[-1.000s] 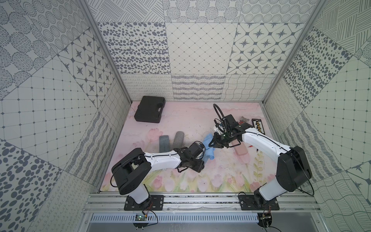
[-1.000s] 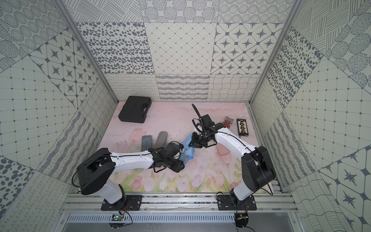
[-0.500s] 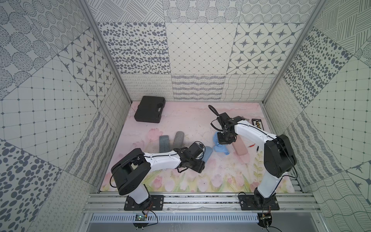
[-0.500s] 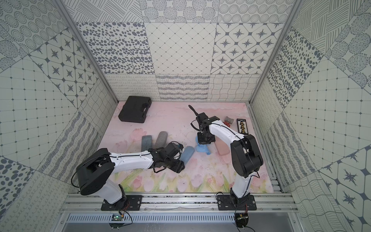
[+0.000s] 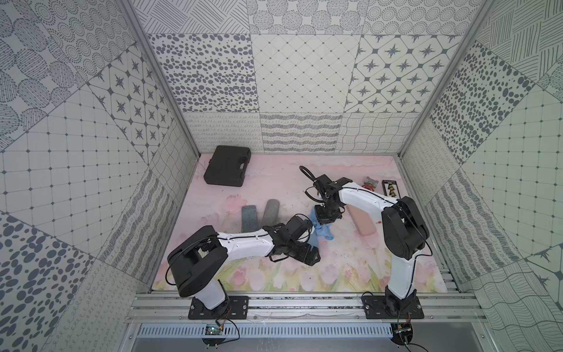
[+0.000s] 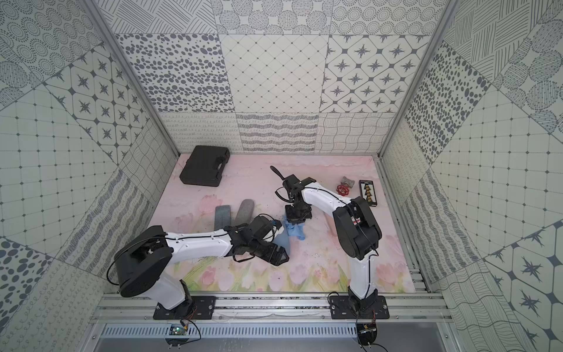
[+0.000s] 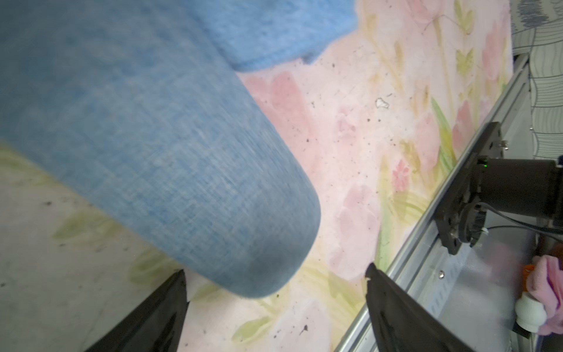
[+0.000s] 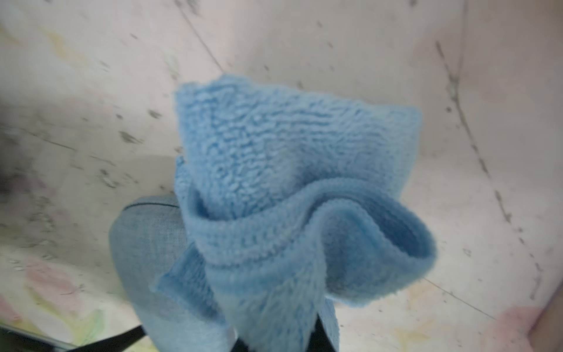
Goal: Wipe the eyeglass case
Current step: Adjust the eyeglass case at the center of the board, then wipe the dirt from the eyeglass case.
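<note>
Blue fabric eyeglass case (image 7: 152,137) on the floral mat (image 5: 350,268), about mid-table, rounded near end pointing toward the left gripper (image 7: 275,274). Left jaws spread wide, one black tip on each side of that near end, clamped on nothing. Seemingly no contact with the case, though hard to confirm from the wrist view.

Right gripper (image 5: 326,220) pinched shut on a bunched blue terry cloth (image 8: 289,183), hanging over the case's far end. Cloth against the case there, touching or overlapping, impossible to say which.

Off to the left, two grey cases (image 5: 260,213) side by side. To the right, a pink case (image 5: 364,222). Far left corner, a black tool case (image 5: 227,166).

Likely trouble from here:
- Nothing pinning the case, so probably a skid or spin under any cloth stroke instead of a proper wipe.
- Cloth gathered into a wad, so probably only a fold or hem rubbing and most of the surface missed.
- Loose cloth tail close to the spread left tips, with a risk of snagging on a closing or advancing move.
- A long stroke toward the right liable to shove the case into the pink one.
</note>
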